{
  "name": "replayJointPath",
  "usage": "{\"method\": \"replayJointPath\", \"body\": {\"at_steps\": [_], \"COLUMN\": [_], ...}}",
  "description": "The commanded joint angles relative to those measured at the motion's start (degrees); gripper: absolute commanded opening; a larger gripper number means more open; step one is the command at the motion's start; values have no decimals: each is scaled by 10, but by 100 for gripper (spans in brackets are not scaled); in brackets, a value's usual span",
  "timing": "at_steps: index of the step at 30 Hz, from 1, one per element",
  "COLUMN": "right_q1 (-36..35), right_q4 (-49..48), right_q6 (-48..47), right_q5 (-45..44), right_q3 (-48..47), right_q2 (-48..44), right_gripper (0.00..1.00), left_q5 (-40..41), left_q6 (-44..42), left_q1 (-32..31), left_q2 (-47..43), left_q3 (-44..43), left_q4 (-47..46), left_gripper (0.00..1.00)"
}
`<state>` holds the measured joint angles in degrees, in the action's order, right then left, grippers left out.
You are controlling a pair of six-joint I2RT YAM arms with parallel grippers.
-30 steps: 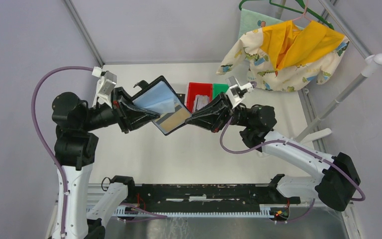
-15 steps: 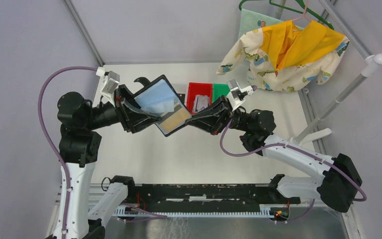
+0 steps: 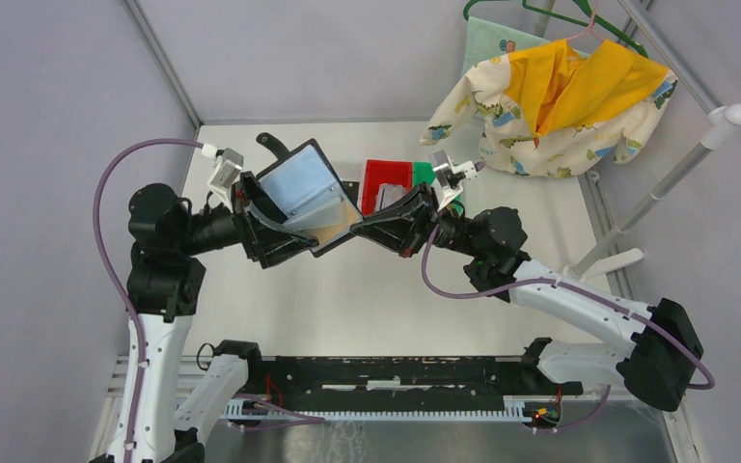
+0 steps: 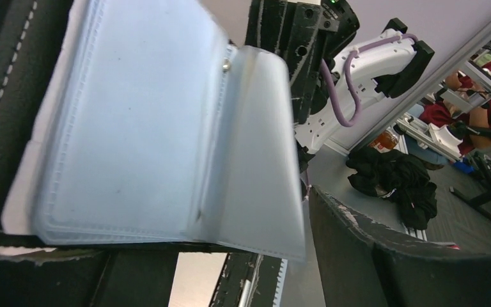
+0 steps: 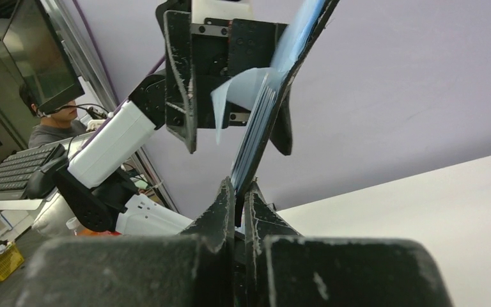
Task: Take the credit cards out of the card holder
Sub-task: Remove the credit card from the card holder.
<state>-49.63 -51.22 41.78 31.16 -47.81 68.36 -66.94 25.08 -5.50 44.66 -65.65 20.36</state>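
The card holder [image 3: 301, 186] hangs open in the air over the table, light blue-grey sleeves facing up and its black tab [image 3: 270, 145] at the far end. My right gripper [image 3: 359, 228] is shut on its near right corner; in the right wrist view the right gripper [image 5: 240, 190] pinches the holder's edge [image 5: 260, 128]. My left gripper [image 3: 275, 220] stands open around the holder's left side, fingers apart from it. The sleeves [image 4: 147, 121] fill the left wrist view, with the left gripper [image 4: 217, 272] spread wide below them. The credit cards are partly hidden under a sleeve page.
A red bin [image 3: 386, 176] and a green bin [image 3: 427, 172] stand at the back of the table behind the right gripper. Yellow and patterned clothes [image 3: 560, 92] hang from a rack [image 3: 671, 178] at the back right.
My left gripper has opened and let go of the holder. A sleeve page has partly lifted, and the tan card still shows. The holder has tilted and shifted slightly left.
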Motion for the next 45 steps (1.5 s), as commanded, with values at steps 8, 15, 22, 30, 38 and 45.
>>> {"method": "replayJointPath", "body": {"at_steps": [8, 15, 22, 30, 38, 45], "right_q1": [-8, -13, -16, -10, 17, 24], "right_q4": [14, -3, -27, -42, -113, -160], "right_q6": [-17, 0, -6, -27, 20, 60], "right_q5": [-39, -40, -25, -36, -20, 4], "right_q3": [-32, -31, -13, 23, 51, 51], "right_q2": [-19, -14, -22, -50, -59, -43], "right_gripper": [0, 0, 5, 16, 17, 20], "left_q5": [5, 27, -2, -69, -89, -93], "left_q6": [-12, -36, 25, 138, 149, 140], "left_q1": [0, 0, -1, 0, -1, 0], "left_q2": [-18, -19, 8, 22, 25, 23], "left_q3": [-21, -14, -34, -43, -56, -62], "left_q4": [-25, -11, -24, -113, -109, -104], "left_gripper": [27, 27, 2, 2, 2, 2]}}
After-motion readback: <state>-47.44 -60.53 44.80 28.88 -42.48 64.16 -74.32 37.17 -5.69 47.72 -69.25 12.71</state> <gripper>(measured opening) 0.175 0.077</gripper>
